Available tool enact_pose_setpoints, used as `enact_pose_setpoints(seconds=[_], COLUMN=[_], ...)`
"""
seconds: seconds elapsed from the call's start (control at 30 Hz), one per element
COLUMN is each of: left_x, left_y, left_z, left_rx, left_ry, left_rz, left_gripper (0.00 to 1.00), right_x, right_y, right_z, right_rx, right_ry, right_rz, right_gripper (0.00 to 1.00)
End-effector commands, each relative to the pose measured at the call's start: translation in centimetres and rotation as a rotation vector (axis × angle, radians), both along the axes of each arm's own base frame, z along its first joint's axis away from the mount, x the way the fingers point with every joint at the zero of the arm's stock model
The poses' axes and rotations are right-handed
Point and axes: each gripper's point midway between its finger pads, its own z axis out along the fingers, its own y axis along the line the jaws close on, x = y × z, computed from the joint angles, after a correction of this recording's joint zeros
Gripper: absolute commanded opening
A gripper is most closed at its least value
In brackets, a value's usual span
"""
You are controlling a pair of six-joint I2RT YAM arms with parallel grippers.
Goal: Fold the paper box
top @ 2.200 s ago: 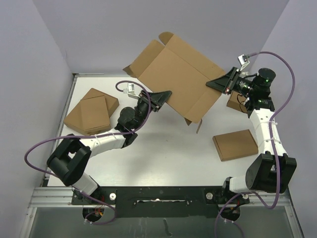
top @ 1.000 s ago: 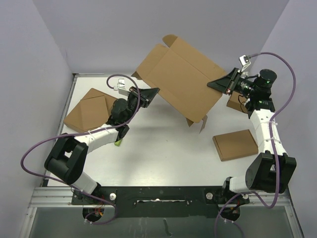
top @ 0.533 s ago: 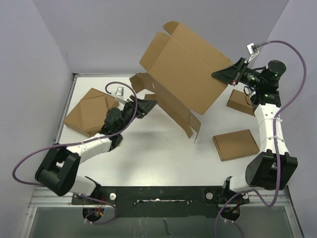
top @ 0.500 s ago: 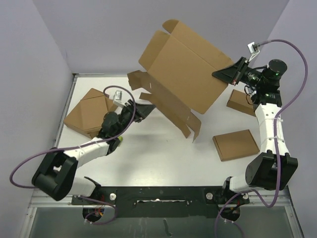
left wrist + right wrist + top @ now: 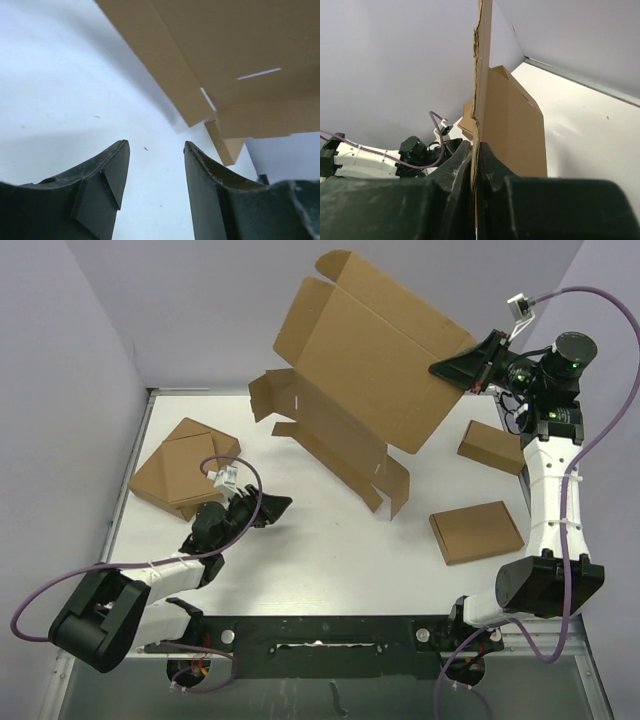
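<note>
The paper box (image 5: 370,365), a large die-cut brown cardboard sheet, hangs tilted above the table's back middle. Its lower flaps (image 5: 330,440) droop toward the white table. My right gripper (image 5: 447,370) is shut on the box's right edge, high up; in the right wrist view the cardboard edge (image 5: 481,90) rises from between the closed fingers. My left gripper (image 5: 280,505) sits low at the front left, open and holding nothing, apart from the box. In the left wrist view the box's underside (image 5: 225,60) looms above the open fingers (image 5: 112,170).
A folded brown box (image 5: 183,465) lies at the left, behind the left arm. Two flat brown boxes (image 5: 476,531) (image 5: 492,447) lie on the right near the right arm. Grey walls close the back and sides.
The left gripper let go of the box's left flap, opened and drew back toward the front left. The right arm lifted the box higher; its lower flaps swung down.
</note>
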Motion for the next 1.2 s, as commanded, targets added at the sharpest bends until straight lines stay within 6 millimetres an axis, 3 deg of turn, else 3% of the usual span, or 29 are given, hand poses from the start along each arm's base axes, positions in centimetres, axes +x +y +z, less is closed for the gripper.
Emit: enact_pose_setpoints(seconds=[0.0,0.07,0.17,0.3,0.37,0.47,0.6,0.83,1.17], left_x=[1.9,2.3,3.1,4.6,5.1,5.5,5.3,4.8,7.0], left_y=[1.4,1.6,1.4,0.5,-0.2,-1.4,-3.7,-4.2,-4.9], left_z=[1.6,1.4,1.4,2.0,3.1,5.2,6.7,8.5,7.6], left_rx=[0.008,0.006,-0.006,-0.071,-0.139,-0.256,-0.28,-0.283,-0.31], left_ry=[-0.092,-0.102,-0.126,-0.136,-0.168,-0.209,-0.237,-0.294,-0.246], left_rz=[0.082,0.094,0.096,0.06,0.026,-0.037,-0.141,-0.179,-0.159], left_gripper=[0.43,0.36,0.34,0.36,0.43,0.54,0.58,0.62,0.69], right_x=[-2.8,-3.5,-4.2,-4.8,-5.0,-4.9,-5.0,-5.1,-5.4], right_y=[1.0,1.2,1.1,0.3,-0.3,-0.7,-0.6,-0.6,-0.7], right_z=[4.9,6.1,8.3,11.2,11.9,11.8,11.4,11.4,11.6], right_rx=[0.022,0.032,0.05,0.063,0.074,0.084,0.089,0.092,0.097], right_ry=[-0.106,-0.128,-0.166,-0.231,-0.234,-0.229,-0.217,-0.216,-0.213], right_rz=[0.055,0.072,0.086,0.068,0.058,0.052,0.058,0.06,0.055], right_gripper=[0.0,0.0,0.0,0.0,0.0,0.0,0.0,0.0,0.0])
